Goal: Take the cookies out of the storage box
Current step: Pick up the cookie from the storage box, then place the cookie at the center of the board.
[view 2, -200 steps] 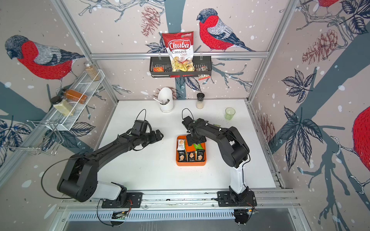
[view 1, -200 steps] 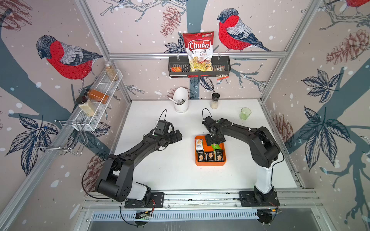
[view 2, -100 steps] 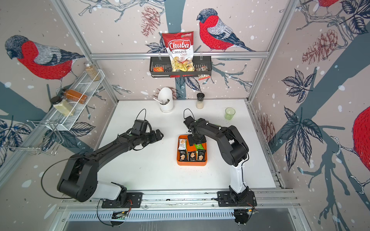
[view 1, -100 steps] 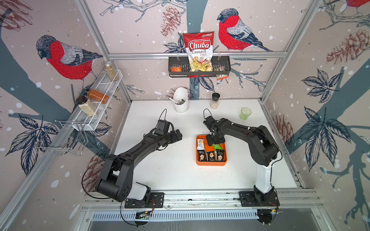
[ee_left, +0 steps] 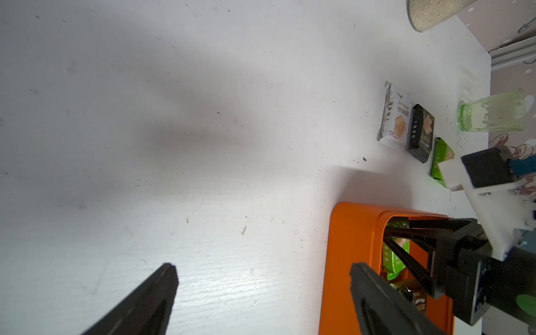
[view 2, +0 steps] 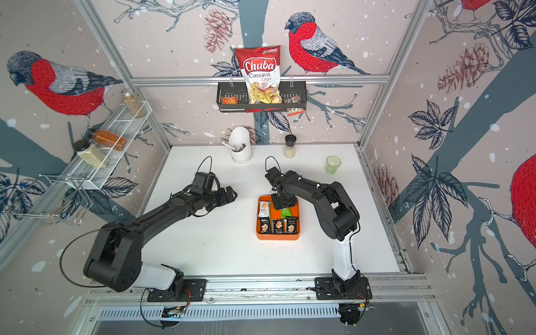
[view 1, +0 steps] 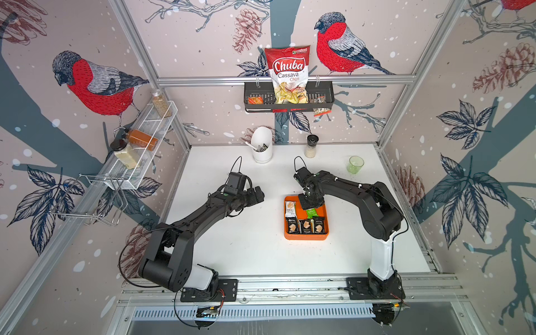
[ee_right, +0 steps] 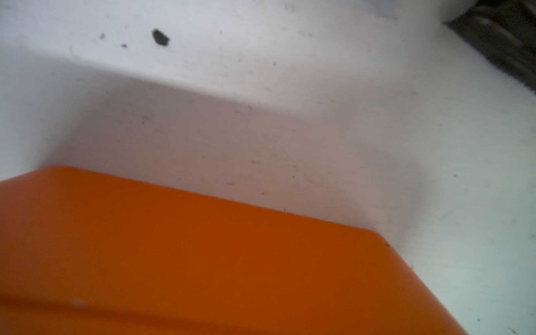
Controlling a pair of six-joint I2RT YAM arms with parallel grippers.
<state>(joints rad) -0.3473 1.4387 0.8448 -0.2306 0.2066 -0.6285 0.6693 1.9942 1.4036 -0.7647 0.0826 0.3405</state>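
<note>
The orange storage box (view 1: 306, 236) (view 2: 278, 236) sits mid-table with several cookies in it: a white packet (view 1: 290, 207), a green one (view 1: 312, 213) and a row of black ones (view 1: 305, 226). My right gripper (view 1: 309, 203) (view 2: 283, 203) points down into the box's far side. In the left wrist view its fingers (ee_left: 412, 262) straddle a green packet (ee_left: 395, 261); whether they press it I cannot tell. Three more cookies lie on the table beyond the box: white (ee_left: 396, 116), black (ee_left: 422, 133) and green (ee_left: 440, 158). My left gripper (view 1: 258, 193) (ee_left: 264, 280) hovers open and empty left of the box.
A green glass (view 1: 356, 164) (ee_left: 493, 111), a spice jar (view 1: 311, 146) and a white utensil holder (view 1: 262, 144) stand along the back of the table. A black wall basket (view 1: 288, 100) holds a Chuba bag. A wire rack (view 1: 139, 150) hangs on the left wall.
My right gripper has sunk into the box's far side and its jaws have narrowed. The left arm has stayed still.
</note>
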